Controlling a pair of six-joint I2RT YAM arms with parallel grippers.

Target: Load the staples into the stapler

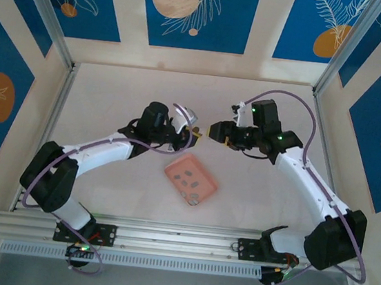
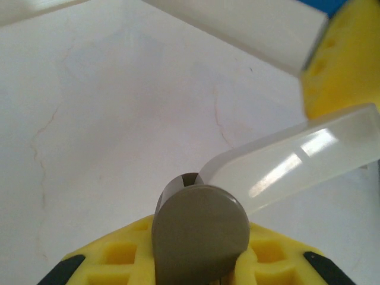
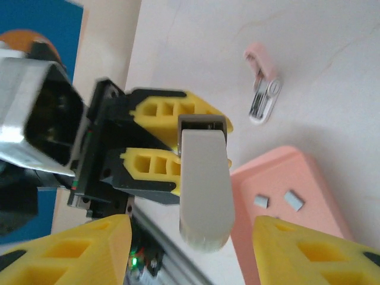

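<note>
Tray (image 1: 201, 170): on the table near both grippers. If the stapler drops on it, the staples scatter.
Left gripper (image 1: 190, 135): clenched on the stapler, aloft; a nudge from you could twist it loose.
Right gripper (image 1: 214, 131): parted, empty, just beside the stapler.
Stapler (image 3: 203, 184): clear lid open — a jolt may shut it.
Staples (image 3: 294, 200): loose in the tray — tiny, easily fumbled.
</note>
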